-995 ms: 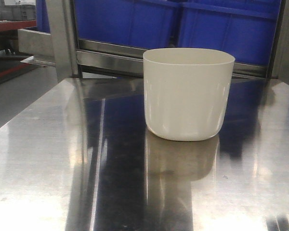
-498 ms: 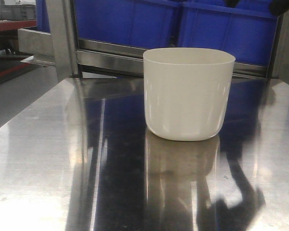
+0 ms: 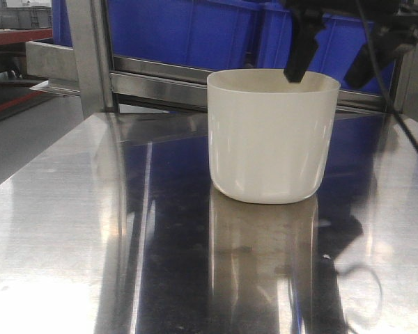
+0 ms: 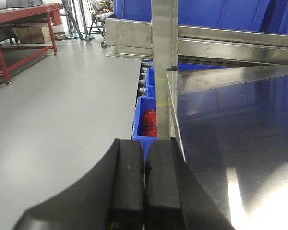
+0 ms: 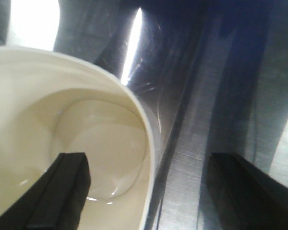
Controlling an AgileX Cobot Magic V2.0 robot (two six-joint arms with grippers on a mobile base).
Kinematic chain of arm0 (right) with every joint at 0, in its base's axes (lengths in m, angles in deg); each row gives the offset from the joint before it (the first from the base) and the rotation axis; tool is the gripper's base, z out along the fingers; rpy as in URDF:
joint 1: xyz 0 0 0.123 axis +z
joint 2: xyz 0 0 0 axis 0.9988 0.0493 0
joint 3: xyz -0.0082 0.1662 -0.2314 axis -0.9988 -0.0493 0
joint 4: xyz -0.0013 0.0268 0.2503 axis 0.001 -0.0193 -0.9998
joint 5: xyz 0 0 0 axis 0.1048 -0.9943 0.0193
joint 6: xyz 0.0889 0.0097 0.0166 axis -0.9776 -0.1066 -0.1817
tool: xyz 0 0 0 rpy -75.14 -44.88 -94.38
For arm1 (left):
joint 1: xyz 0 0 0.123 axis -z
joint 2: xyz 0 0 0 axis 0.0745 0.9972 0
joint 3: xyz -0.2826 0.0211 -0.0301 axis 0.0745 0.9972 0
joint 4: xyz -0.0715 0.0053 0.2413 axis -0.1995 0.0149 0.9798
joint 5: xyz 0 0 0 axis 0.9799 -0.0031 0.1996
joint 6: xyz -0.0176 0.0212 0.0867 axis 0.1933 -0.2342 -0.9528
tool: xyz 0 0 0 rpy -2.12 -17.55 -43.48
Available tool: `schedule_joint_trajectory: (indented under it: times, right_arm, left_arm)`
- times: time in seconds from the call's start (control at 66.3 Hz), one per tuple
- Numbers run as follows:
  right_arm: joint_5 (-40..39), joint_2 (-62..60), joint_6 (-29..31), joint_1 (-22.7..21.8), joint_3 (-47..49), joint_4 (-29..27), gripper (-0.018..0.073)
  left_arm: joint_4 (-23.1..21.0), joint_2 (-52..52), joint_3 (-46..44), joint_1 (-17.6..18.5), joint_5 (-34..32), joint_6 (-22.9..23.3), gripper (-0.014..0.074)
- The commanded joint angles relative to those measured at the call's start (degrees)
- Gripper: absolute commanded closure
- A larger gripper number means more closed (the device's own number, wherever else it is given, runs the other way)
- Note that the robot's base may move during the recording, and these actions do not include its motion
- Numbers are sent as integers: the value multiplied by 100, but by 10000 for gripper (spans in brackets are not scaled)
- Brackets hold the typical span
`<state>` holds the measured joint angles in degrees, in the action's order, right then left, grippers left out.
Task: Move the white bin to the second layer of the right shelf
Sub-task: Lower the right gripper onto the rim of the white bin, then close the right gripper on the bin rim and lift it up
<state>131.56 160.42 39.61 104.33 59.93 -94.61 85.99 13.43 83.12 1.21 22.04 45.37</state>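
- white bin (image 3: 272, 136): one, upright on the steel tabletop (image 3: 90, 243), right of centre and near its back edge. smooth cream plastic, rounded-square mouth, plain walls tapering to a rounded base. the right wrist view shows a glossy inner floor.
- right gripper (image 3: 322, 81): jaws spread wide, holding nothing. it straddles the bin's right wall, with one black finger (image 3: 297, 52) over the mouth and the other outside it. whether either finger touches the wall cannot be told. the body is cut off by the top of the frame.
- thin dark cable (image 3: 404, 132): one, hanging from that gripper down the right side.
- tabletop: brushed steel, mirror-bright, carrying the bin's reflection and blue streaks.
- left gripper (image 4: 144, 187): two black pads pressed flat together with nothing between them, at the tabletop's left edge. the bin is outside this view.
- blue crates (image 3: 181, 28): two, side by side behind the bin on a steel rail (image 3: 160, 87), tops cut off.
- steel post (image 3: 90, 56): one, upright at the back left.
- small blue crate (image 4: 146, 129): one, low beside the post. its red contents are too blurred to identify.
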Motion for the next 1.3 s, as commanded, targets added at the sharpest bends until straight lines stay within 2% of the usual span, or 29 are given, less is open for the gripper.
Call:
schedule_joint_trajectory:
  times: [0.0, 0.271, 0.392, 0.513, 0.558, 0.573, 0.679, 0.739, 0.89, 1.071, 1.282]
  right_arm:
    - [-181, -95, 18, -7, 214, -19, -51]
    - [-187, 318, 18, -7, 214, -15, -51]
    - [-187, 410, 18, -7, 215, -15, -10]
    - [-236, 424, 18, -7, 220, 18, 151]
    - [-260, 424, 18, -7, 239, 39, 244]
    - [-260, 424, 18, -7, 259, 49, 311]
    - [-260, 418, 18, -7, 426, 142, 528]
    - [-260, 378, 18, -7, 563, 193, 487]
    - [-371, 84, 18, -1, 945, 368, 507]
    - [-835, -625, 18, -1, 959, 384, 507]
    - [-1400, -1773, 18, -1, 380, 384, 507]
  left_arm:
    - [0, -18, 211, 32, -493, 18, 512]
    - [0, -18, 211, 32, -493, 18, 512]
    - [0, -18, 211, 32, -493, 18, 512]
    - [0, -18, 211, 32, -493, 18, 512]
    - [0, -18, 211, 32, -493, 18, 512]
    - [0, -18, 211, 32, -493, 18, 512]
    - [0, -18, 211, 32, -493, 18, 512]
    - [0, -18, 211, 32, -493, 18, 512]
    - [0, -18, 211, 32, -493, 18, 512]
    - [0, -18, 211, 32, -493, 18, 512]
    - [0, -18, 211, 32, -493, 18, 512]
